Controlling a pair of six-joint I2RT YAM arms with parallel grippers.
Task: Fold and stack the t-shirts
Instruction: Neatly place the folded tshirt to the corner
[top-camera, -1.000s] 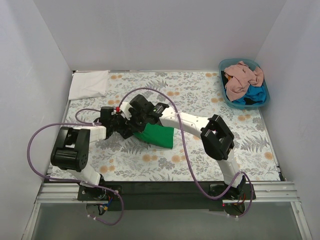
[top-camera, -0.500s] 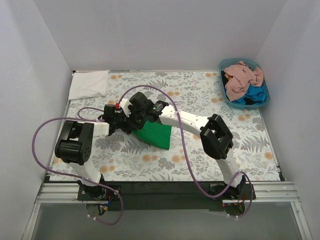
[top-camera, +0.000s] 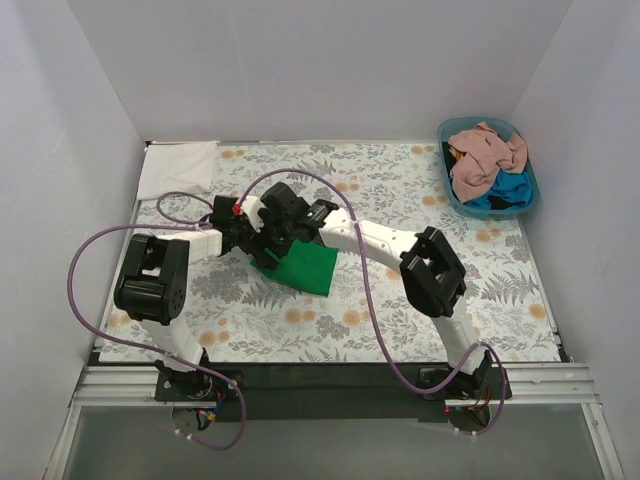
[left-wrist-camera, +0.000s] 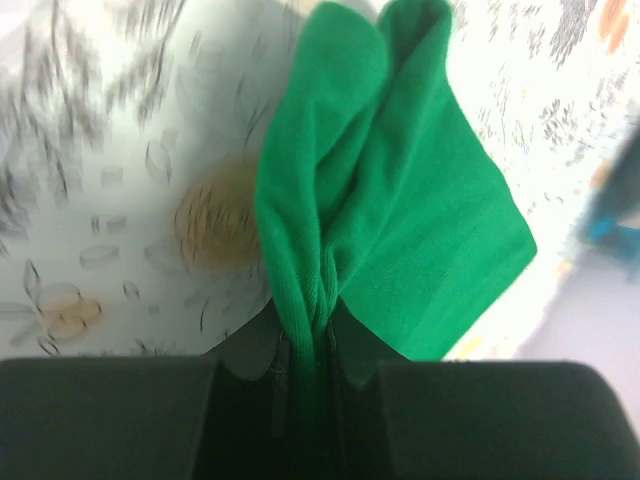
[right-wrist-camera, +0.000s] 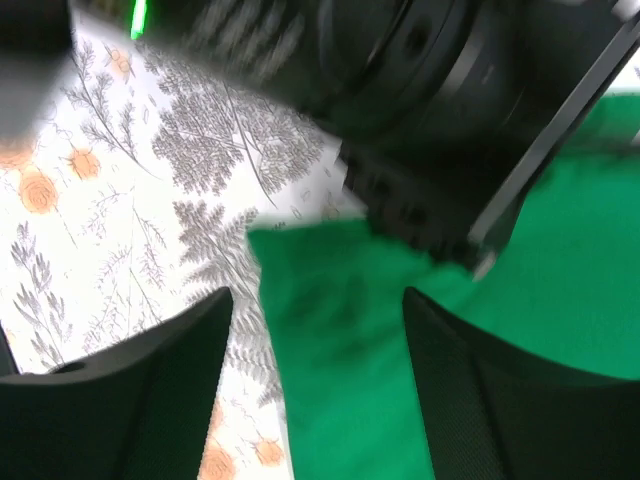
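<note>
Green t-shirt pinched fold hidden inside left tool — floral covering blurred.

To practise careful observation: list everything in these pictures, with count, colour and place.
table covering: one, floral, across the table
tub: one, blue, far right corner
green t-shirt: one, bright green, middle of table covering
white folded shirt: one, white, far left corner
pink t-shirt: one, salmon-pink, topmost in tub
blue t-shirt: one, blue, near side of tub
cables: two, purple, one per arm
left gripper: one, black, shut on green t-shirt
right gripper: one, black, open over green t-shirt
</note>
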